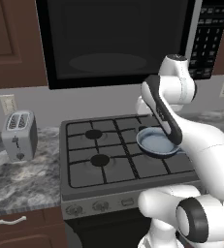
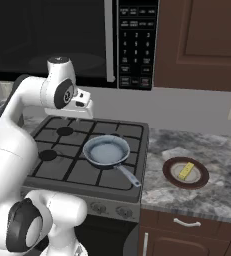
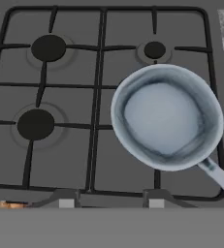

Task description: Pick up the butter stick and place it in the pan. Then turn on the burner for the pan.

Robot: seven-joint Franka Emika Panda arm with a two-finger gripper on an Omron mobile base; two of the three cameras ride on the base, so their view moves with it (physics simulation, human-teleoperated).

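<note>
The butter (image 2: 186, 170) lies on the plate (image 2: 173, 176) right of the stove (image 2: 47, 170), well apart from the empty pan (image 2: 107, 150). Your gripper (image 3: 111, 203) holds nothing, its opening hard to tell; swing right and grip the stick across its narrow sides.

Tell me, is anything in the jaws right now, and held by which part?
Nothing is held. The butter stick lies on the plate, and the pan sits empty.

The arm (image 1: 167, 114) hid the right side of the pan (image 1: 154, 141). The pan's handle (image 3: 223, 178) ran off the edge.
</note>
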